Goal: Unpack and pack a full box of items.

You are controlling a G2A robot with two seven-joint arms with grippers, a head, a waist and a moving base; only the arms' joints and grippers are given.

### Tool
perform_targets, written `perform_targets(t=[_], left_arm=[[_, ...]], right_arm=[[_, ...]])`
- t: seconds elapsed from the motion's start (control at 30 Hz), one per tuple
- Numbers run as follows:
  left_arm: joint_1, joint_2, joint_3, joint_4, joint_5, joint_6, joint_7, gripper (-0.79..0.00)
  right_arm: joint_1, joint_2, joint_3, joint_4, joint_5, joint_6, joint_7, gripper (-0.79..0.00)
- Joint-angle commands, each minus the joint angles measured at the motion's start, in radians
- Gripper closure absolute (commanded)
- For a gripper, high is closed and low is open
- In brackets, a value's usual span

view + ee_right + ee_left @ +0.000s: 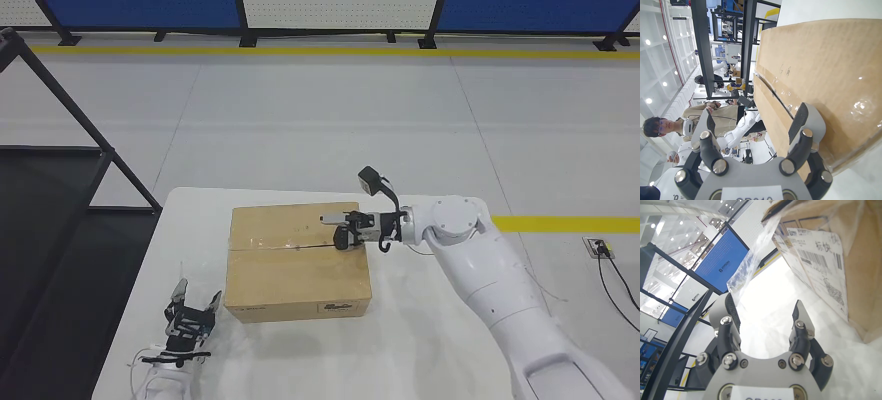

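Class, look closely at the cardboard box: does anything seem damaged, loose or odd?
A strip of clear tape hangs loose off the box corner, near the open left gripper. Along the top seam the tape is split open.

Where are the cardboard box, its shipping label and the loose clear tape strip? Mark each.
cardboard box [285,270], top view, middle of its top face.
shipping label [819,262], left wrist view, on its barcode.
clear tape strip [750,263], left wrist view, halfway along it.

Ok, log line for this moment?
box: flaps closed | right gripper: jaws open, at top seam | left gripper: jaws open, beside box
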Motion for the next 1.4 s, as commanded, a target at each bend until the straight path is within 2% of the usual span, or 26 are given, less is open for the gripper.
perform_targets(t=[0.0, 0.4, 0.53, 0.77, 0.87, 0.97, 1.07, 1.23, 1.37], left_arm=[[0.003, -0.001, 0.002, -0.010, -0.003, 0.011, 0.004, -0.634], [-0.005, -0.004, -0.028, -0.006, -0.030, 0.043, -0.001, -0.597], [0.002, -0.005, -0.026, -0.021, -0.028, 0.043, 0.011, -0.616], [0.005, -0.008, -0.027, -0.034, -0.032, 0.055, 0.016, -0.600], [0.002, -0.007, -0.025, -0.020, -0.020, 0.037, 0.015, -0.619], [0.013, -0.007, -0.020, -0.029, -0.028, 0.015, 0.030, -0.585], [0.023, -0.007, -0.023, -0.036, -0.034, -0.005, 0.032, -0.606], [0.005, -0.007, -0.003, -0.019, -0.008, -0.049, 0.027, -0.600], [-0.021, -0.008, 0.014, 0.014, 0.005, -0.072, 0.005, -0.625]], right_arm=[[-0.002, -0.001, -0.001, -0.004, 0.001, -0.002, 0.001, -0.785], [-0.010, -0.001, -0.005, -0.028, -0.004, 0.001, -0.004, -0.785], [-0.009, -0.004, -0.009, -0.033, -0.002, 0.004, -0.003, -0.785], [-0.001, -0.019, -0.035, -0.051, 0.001, 0.017, -0.016, -0.785], [0.007, -0.025, -0.045, -0.049, 0.002, 0.017, -0.017, -0.785], [0.014, -0.030, -0.051, -0.040, 0.003, 0.015, -0.015, -0.785], [0.020, -0.033, -0.054, -0.027, 0.006, 0.013, -0.014, -0.785], [0.026, -0.038, -0.059, -0.012, 0.008, 0.008, -0.013, -0.785], [0.028, -0.039, -0.058, -0.006, 0.008, 0.003, -0.013, -0.785]])
